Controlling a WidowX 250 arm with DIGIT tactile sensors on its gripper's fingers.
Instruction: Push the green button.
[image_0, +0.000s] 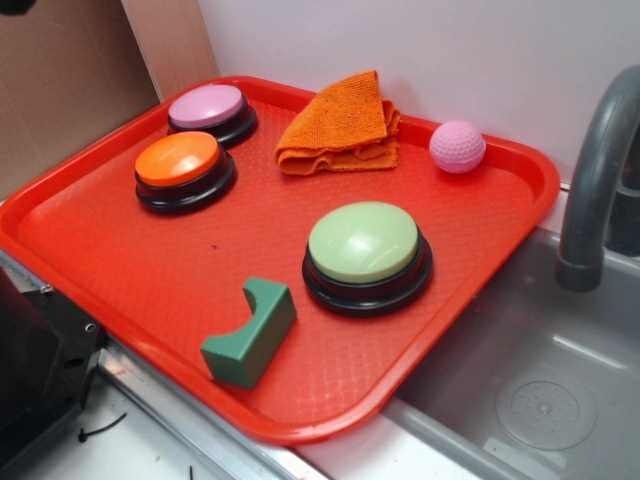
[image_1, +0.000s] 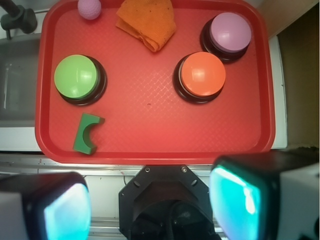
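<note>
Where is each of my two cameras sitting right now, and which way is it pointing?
Exterior: off to the side, angled down across the red tray toward the wall and sink; none of the arm clearly shows.
Wrist: high above the tray's near edge, looking straight down; the gripper with both fingers spread fills the bottom.
Shared: green button, orange button, pink button, green block, orange cloth, pink ball.

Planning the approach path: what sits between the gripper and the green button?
In the wrist view, the green block lies between the open gripper and the green button, near the tray's front rim.
</note>
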